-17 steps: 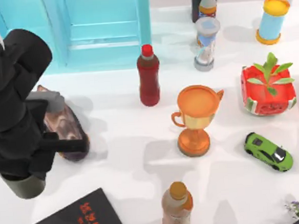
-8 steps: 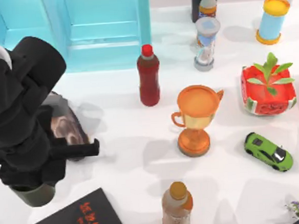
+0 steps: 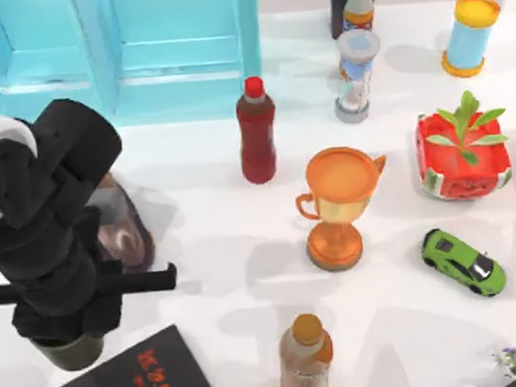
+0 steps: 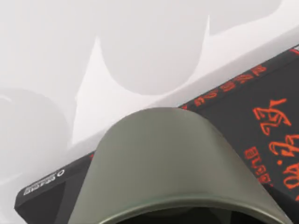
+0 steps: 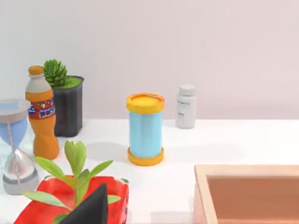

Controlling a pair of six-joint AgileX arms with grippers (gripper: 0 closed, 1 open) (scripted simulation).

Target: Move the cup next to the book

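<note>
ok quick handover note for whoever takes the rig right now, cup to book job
Left end effector: over the table's front left, carrying the cup; its fingers are hidden by the arm.
Right arm: parked, its camera facing the far right of the table.
Cup: just beyond the far left edge of the book; whether it touches the table is unclear.
Done: cup brought to the book.
Left: set it down beside the book, let go, withdraw.

Olive-grey cup (image 3: 70, 351) upright, beside black book (image 3: 138, 383) — red-lettered
</note>
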